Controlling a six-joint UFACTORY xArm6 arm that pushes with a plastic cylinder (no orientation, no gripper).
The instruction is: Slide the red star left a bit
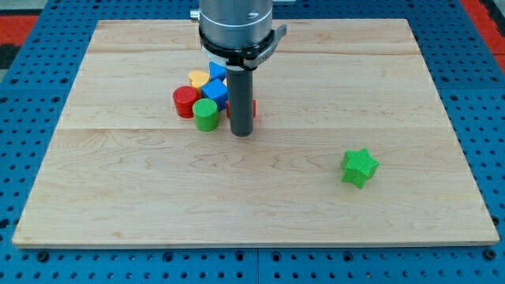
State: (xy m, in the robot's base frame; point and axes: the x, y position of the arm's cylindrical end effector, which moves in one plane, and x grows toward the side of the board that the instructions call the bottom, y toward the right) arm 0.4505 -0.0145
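My rod comes down from the view's top centre and my tip (pixel 242 132) rests on the board just right of a tight cluster of blocks. The red star (pixel 252 109) is almost wholly hidden behind the rod; only red slivers show at the rod's left and right edges. The cluster holds a red cylinder (pixel 185 102), a green cylinder (pixel 207 114), a blue block (pixel 215 91), a yellow block (pixel 199 79) and another blue block (pixel 217 71) behind.
A green star (pixel 360 167) lies alone at the view's lower right. The wooden board (pixel 118 173) sits on a blue pegboard table (pixel 24 142).
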